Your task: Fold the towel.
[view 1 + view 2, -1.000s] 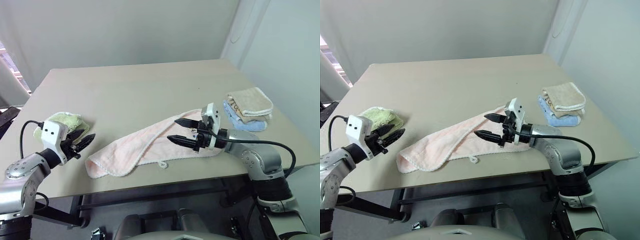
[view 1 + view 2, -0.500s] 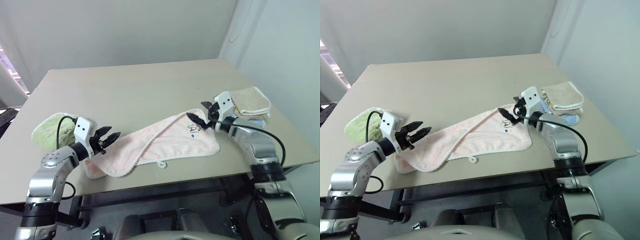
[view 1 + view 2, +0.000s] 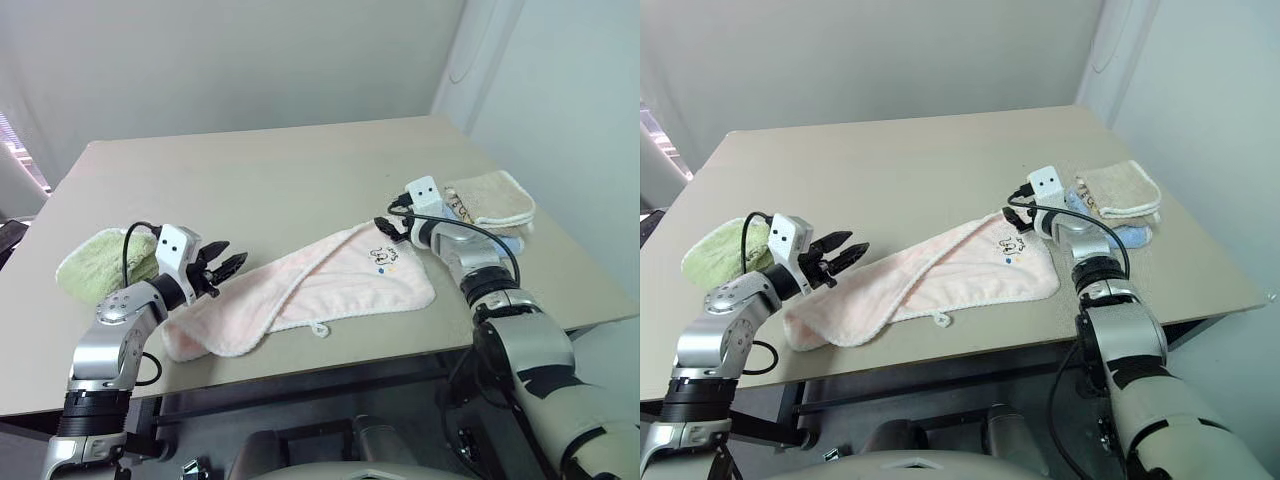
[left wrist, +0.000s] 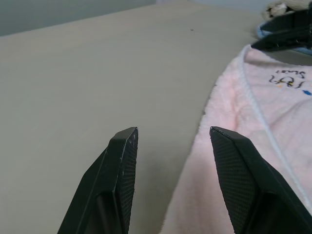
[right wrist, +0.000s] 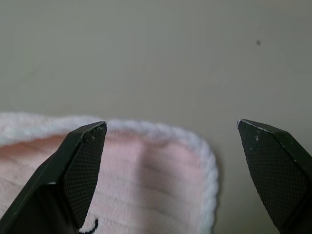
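1. Towel [image 3: 320, 285]: pale pink terry, white stitched edge, lying on the table [image 3: 260, 180] toward its near edge, roughly centred between the two arms.
2. Long axis runs diagonally, from a rounded, bunched end at near left to a broad, flatter end at far right. The left half is folded over itself; the right half spreads into a rough triangle.
3. Small white loop [image 3: 320, 328] hangs off the near hem. Small dark and blue embroidered marks sit near the far right corner.
4. Left gripper [image 3: 226, 268]: fingers parted to a moderate gap, nothing between them, hovering at the towel's left end. In the left wrist view one finger [image 4: 243, 185] is over pink cloth, the other over bare table.
5. Right gripper [image 3: 386, 228]: fingers spread wide, empty, at the towel's far right corner. In the right wrist view that rounded corner, with its fluffy white edge, lies between the fingers [image 5: 80, 165]; contact cannot be told.
6. Green towel [image 3: 105, 262]: crumpled terry lump at far left, just behind the left arm.
7. Beige towel [image 3: 492, 200]: folded, stacked on a blue towel [image 3: 1130, 234], right of the right gripper.
8. Table: smooth, matte beige, rectangular. No containers.
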Robot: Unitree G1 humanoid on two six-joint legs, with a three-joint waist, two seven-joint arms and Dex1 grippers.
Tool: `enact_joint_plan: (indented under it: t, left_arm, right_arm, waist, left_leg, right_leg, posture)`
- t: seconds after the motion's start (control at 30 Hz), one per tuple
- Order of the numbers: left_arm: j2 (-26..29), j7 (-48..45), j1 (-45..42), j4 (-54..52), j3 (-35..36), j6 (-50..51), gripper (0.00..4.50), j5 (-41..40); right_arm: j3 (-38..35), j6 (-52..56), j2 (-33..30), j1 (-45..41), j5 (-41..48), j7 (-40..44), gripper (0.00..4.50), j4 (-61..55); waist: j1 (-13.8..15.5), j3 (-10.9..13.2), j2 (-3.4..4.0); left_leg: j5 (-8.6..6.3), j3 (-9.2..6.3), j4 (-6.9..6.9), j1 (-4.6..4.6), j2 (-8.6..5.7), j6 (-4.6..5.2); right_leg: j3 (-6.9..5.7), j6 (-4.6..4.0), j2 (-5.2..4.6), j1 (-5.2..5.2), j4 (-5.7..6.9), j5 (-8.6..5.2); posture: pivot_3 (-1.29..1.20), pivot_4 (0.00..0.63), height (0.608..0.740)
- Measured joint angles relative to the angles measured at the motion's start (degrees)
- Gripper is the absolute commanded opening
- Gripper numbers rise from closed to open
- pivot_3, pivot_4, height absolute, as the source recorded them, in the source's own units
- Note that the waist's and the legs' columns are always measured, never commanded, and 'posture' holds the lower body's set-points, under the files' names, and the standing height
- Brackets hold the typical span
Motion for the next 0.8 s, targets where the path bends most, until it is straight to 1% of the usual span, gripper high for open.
enact_joint_plan:
  t: [0.1,0.3,0.4,0.43,0.53,0.67,0.7,0.8]
  left_arm:
    - [0.39,0.51,1.42,-1.98,0.57,0.02,2.47,0.00]
    - [0.51,2.04,4.11,-5.05,1.63,0.14,2.47,-0.08]
    - [0.51,2.52,5.21,-5.83,2.04,0.18,2.47,-0.08]
    - [0.52,2.68,5.41,-6.28,2.22,0.20,2.47,-0.09]
    - [0.59,3.31,6.83,-7.82,3.15,0.26,2.47,-0.35]
    - [0.67,3.58,7.93,-8.64,3.18,0.40,2.47,-0.50]
    - [0.85,3.58,8.16,-8.77,3.20,0.44,2.47,-0.52]
    - [1.83,3.48,8.82,-9.09,3.44,0.93,2.47,-0.63]
  right_arm:
    - [0.16,-0.23,0.72,-0.97,-2.13,-2.11,4.48,3.23]
    - [-0.75,1.49,2.66,-2.05,-3.35,-5.27,4.48,6.35]
    - [-2.50,2.62,3.48,-2.56,-3.22,-5.95,3.95,6.91]
    - [-2.94,2.84,3.50,-2.57,-3.21,-6.12,3.63,7.03]
    - [-4.25,3.09,3.51,-2.67,-3.27,-6.70,2.54,7.09]
    - [-5.04,2.67,3.47,-3.06,-3.51,-6.82,0.92,7.12]
    - [-5.03,2.28,3.46,-3.25,-3.72,-6.93,0.61,7.11]
    - [-5.54,1.51,3.35,-3.76,-3.88,-8.18,0.61,7.11]
  waist:
    - [0.00,0.00,0.00]
    - [-0.13,0.00,0.02]
    - [-0.17,-0.01,0.02]
    - [-0.17,-0.01,0.02]
    - [-0.16,-0.01,0.02]
    - [-0.24,0.00,0.03]
    - [-0.32,0.00,0.03]
    - [-0.63,0.00,0.04]
  left_leg:
    - [0.00,0.00,0.00,0.00,0.00,0.00]
    - [0.00,-0.01,0.00,0.02,0.00,0.00]
    - [0.00,-0.02,0.01,0.02,0.01,0.00]
    - [0.00,-0.02,0.01,0.02,0.01,0.00]
    - [0.00,-0.02,0.01,0.02,0.00,0.00]
    - [0.00,-0.02,0.01,0.02,0.00,0.00]
    - [0.00,-0.02,0.01,0.03,0.00,0.00]
    - [0.00,-0.03,0.00,0.02,0.01,0.00]
  right_leg:
    - [0.01,-0.02,0.00,0.00,0.01,0.01]
    - [0.01,-0.02,0.00,0.00,0.03,0.01]
    - [0.01,0.01,0.01,0.00,0.04,0.00]
    - [0.01,0.01,0.01,0.00,0.04,0.00]
    - [0.01,0.01,0.00,0.01,0.04,-0.01]
    - [0.01,0.02,0.00,0.00,0.04,-0.02]
    - [0.01,0.03,0.01,0.01,0.04,-0.03]
    - [0.01,0.04,0.01,0.01,0.04,-0.03]
  posture:
    - [0.00,0.000,0.729]
    - [0.00,0.000,0.729]
    - [0.00,0.000,0.729]
    - [0.00,0.000,0.729]
    - [0.00,0.000,0.729]
    - [0.00,0.000,0.729]
    - [0.00,0.000,0.729]
    - [0.00,0.000,0.729]
